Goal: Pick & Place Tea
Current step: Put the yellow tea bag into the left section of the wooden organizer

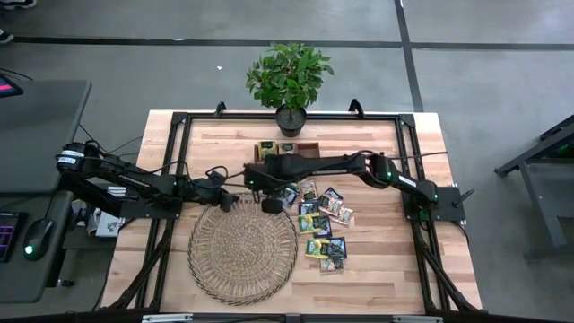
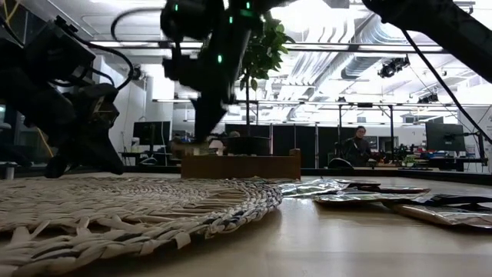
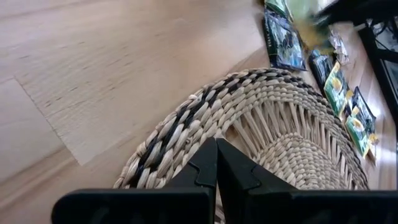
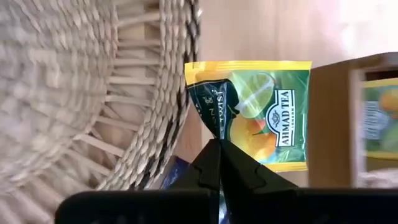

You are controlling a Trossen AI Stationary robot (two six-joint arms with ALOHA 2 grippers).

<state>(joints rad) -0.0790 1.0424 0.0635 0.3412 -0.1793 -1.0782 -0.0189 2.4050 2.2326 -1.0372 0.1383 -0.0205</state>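
**Right gripper pinching a yellow-green tea sachet at the mat's edge**

The right gripper [image 4: 219,149] has its jaws fully closed on the lower edge of a yellow-green tea sachet [image 4: 258,112]; the sachet stands out beyond the fingertips, printed face toward the wrist camera. In the high view this gripper [image 1: 269,203] sits at the far right rim of the round wicker mat [image 1: 242,249], between the wooden tray [image 1: 289,150] and the mat. Most of the remaining tea sachets [image 1: 323,226] lie flat on the table [image 1: 395,269], just right of the mat. The left gripper [image 1: 230,201] hangs over the mat's far edge, jaws closed and holding nothing.
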